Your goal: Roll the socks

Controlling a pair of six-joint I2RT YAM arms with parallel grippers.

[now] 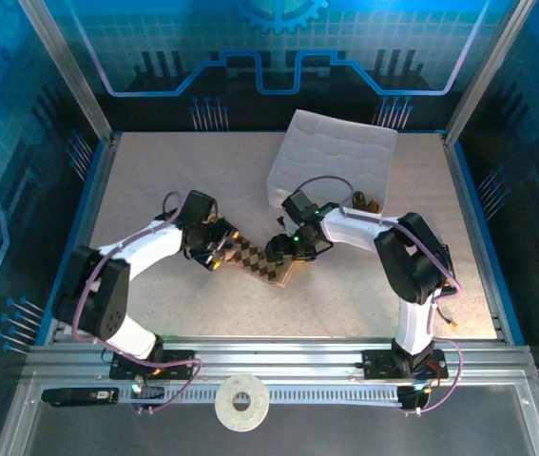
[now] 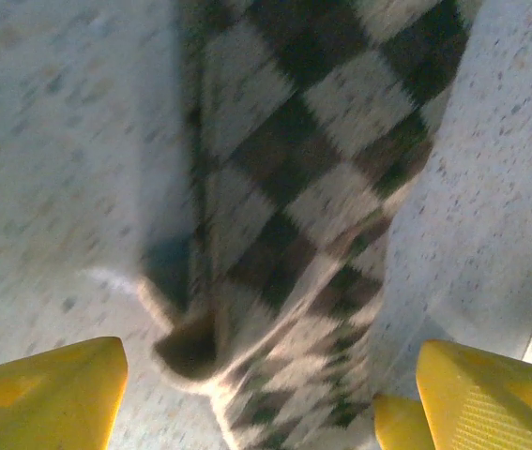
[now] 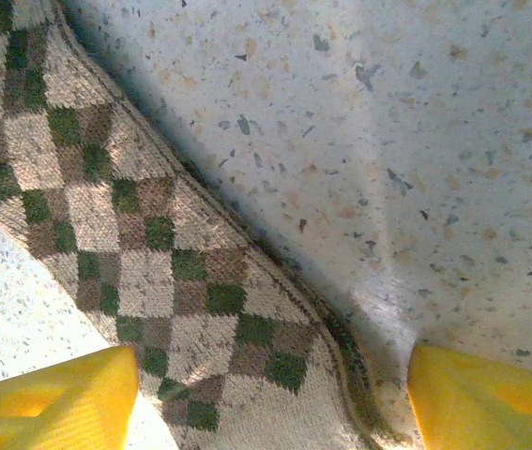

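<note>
checked sock (image 3: 153,281): knitted cloth, coarse, matt
table (image 3: 416,141): speckled, stone-like, smooth, dull sheen
right gripper fingers (image 3: 50,398): yellow plastic, smooth
box (image 1: 336,157): white, quilted

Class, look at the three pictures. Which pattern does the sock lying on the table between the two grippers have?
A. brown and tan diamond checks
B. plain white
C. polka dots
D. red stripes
A: the sock lying between the left gripper and the right gripper is covered in brown and tan diamonds, and both wrist views show them close up.
</note>
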